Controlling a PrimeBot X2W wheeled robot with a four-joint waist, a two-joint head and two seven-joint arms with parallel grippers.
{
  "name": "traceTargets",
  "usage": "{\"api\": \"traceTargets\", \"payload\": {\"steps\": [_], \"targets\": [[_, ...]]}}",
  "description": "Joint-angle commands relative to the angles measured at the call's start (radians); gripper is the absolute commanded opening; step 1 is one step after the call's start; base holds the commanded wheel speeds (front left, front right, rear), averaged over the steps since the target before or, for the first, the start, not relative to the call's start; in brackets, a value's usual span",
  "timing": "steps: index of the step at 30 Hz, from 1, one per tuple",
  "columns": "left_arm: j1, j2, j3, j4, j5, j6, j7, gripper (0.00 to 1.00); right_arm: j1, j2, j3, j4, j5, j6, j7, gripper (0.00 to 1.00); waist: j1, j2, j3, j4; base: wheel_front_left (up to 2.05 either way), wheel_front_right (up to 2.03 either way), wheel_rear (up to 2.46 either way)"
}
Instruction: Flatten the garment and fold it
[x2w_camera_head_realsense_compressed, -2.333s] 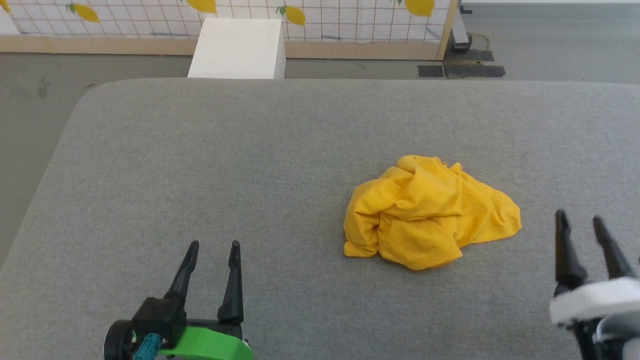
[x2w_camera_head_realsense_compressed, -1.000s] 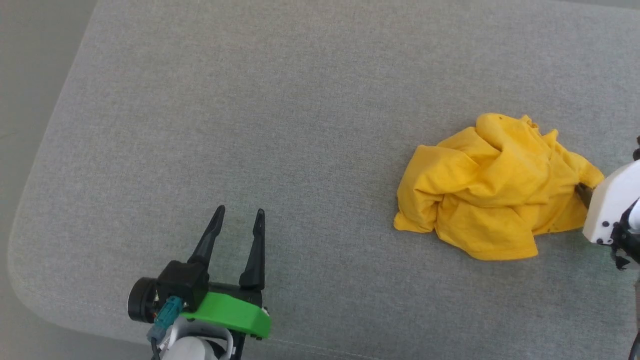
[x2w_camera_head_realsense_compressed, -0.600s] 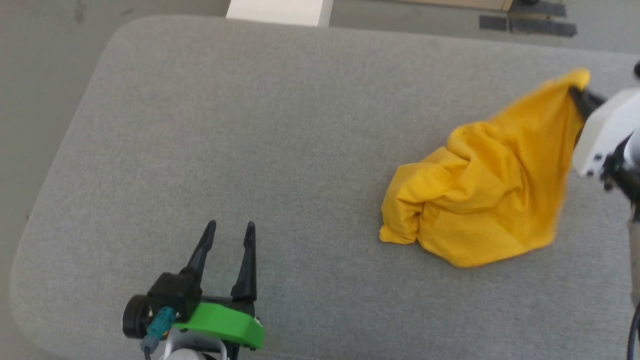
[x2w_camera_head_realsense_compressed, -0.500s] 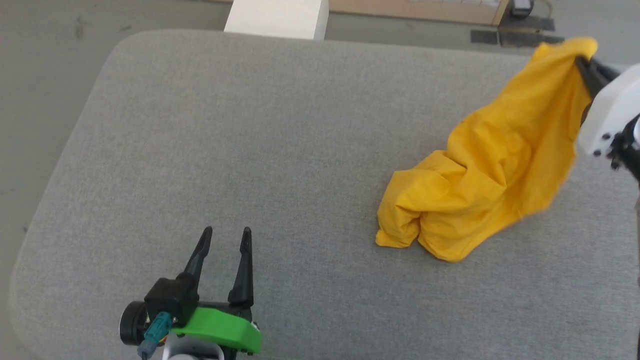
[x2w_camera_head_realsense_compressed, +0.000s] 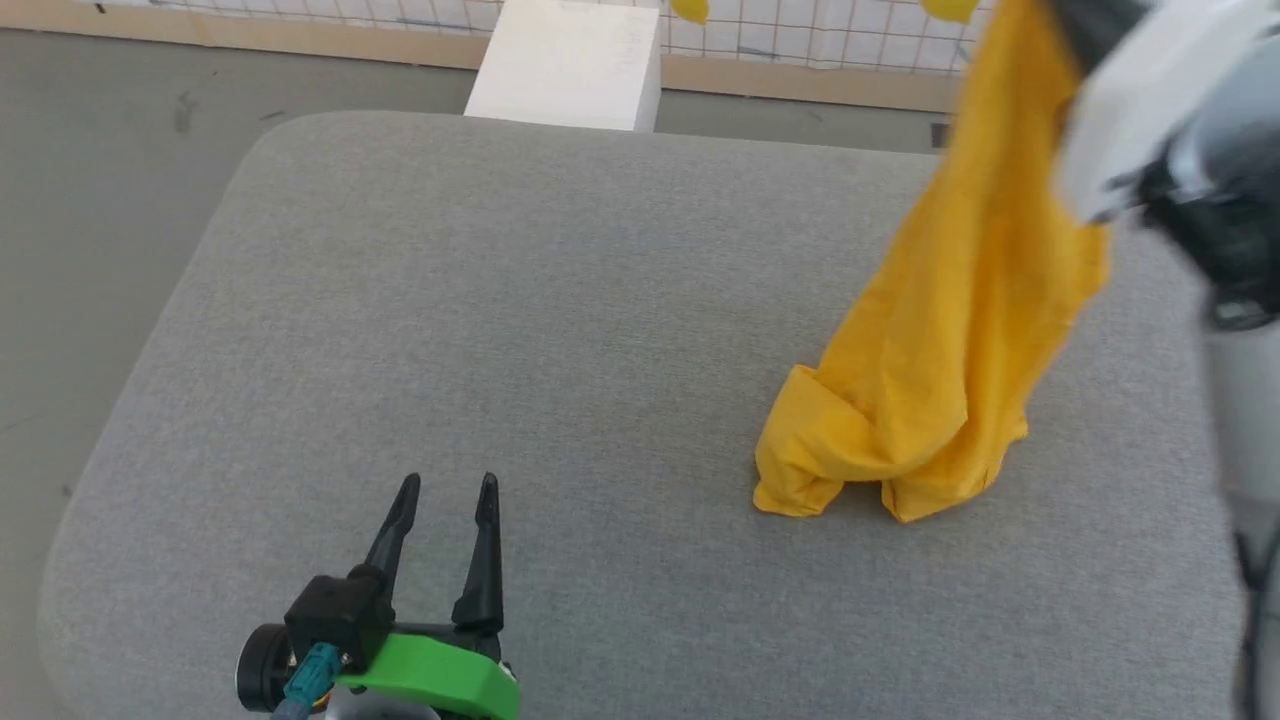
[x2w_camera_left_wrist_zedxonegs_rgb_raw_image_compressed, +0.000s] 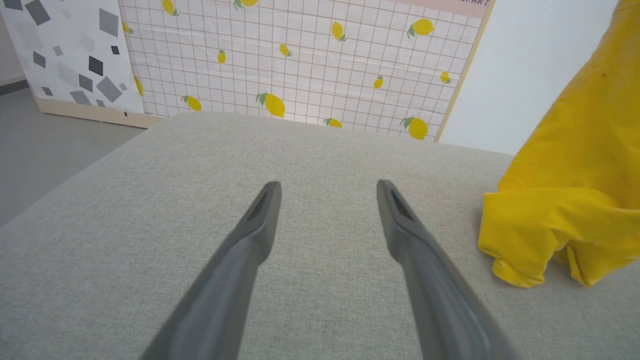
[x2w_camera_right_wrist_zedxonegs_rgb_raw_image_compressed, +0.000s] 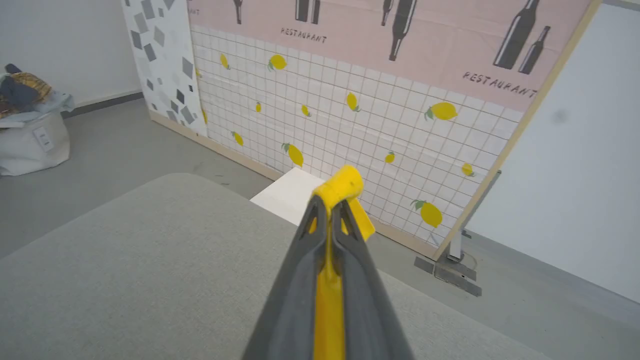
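At the far right of the pad (x2w_camera_head_realsense_compressed: 500, 300), the shirt (x2w_camera_head_realsense_compressed: 960, 330) hangs from your R gripper (x2w_camera_right_wrist_zedxonegs_rgb_raw_image_compressed: 327, 206), jaws pinched shut on a small fold, bottom end bunched on the pad. It's prob. light, limp cotton, so it'll sag wherever unsupported. I'd take a low hem corner w/ your L gripper (x2w_camera_head_realsense_compressed: 449, 484), near left, jaws wide, empty.

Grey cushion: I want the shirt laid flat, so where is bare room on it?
Bare: the wide stretch of grey cushion between the left gripper, the white box and the yellow T-shirt. Crowded: the right side, where the T-shirt hangs from the right gripper.
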Motion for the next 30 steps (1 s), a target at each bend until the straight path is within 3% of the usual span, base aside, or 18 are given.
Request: {"api": "traceTargets", "payload": {"steps": [1,12,19,20,21,22,23,30], "targets": [[0.010,-0.005,-0.002,0.001,-0.003,-0.005,-0.005,1.00,-0.004,0.026,0.038,0.008,0.015,-0.001,0.003,0.00,-0.0001,-0.0001,0.004,0.014,0.00,0.00,0.00],[-0.020,-0.007,-0.041,0.034,-0.030,-0.010,-0.005,1.00,0.045,0.183,0.323,0.245,0.070,-0.001,-0.061,0.00,-0.0001,-0.0001,0.045,0.118,0.00,0.00,0.00],[-0.059,-0.007,-0.092,0.063,-0.060,-0.009,-0.005,1.00,0.088,0.218,0.368,0.458,0.071,-0.001,-0.134,0.00,-0.0001,-0.0001,0.076,0.201,0.00,0.00,0.00],[-0.064,-0.007,-0.101,0.067,-0.064,-0.007,-0.005,1.00,0.087,0.220,0.368,0.488,0.067,-0.001,-0.144,0.10,-0.0001,-0.0001,0.080,0.212,0.00,0.00,0.00],[-0.068,-0.007,-0.106,0.069,-0.067,-0.006,-0.005,1.00,0.084,0.220,0.367,0.509,0.064,-0.001,-0.153,0.33,-0.0001,-0.0001,0.082,0.219,0.00,0.00,0.00],[-0.073,-0.007,-0.112,0.072,-0.069,-0.004,-0.005,1.00,0.079,0.221,0.366,0.535,0.060,-0.001,-0.163,0.76,-0.0001,-0.0001,0.084,0.225,0.00,0.00,0.00],[-0.075,-0.007,-0.115,0.074,-0.071,-0.001,-0.005,1.00,0.073,0.222,0.367,0.552,0.058,-0.001,-0.169,1.00,-0.0001,-0.0001,0.084,0.228,0.00,0.00,0.00],[-0.055,-0.007,-0.100,0.089,-0.055,0.007,-0.005,1.00,0.021,0.223,0.402,0.561,0.148,-0.001,-0.218,1.00,-0.0001,-0.0001,0.043,0.190,0.00,0.00,0.00]]}}
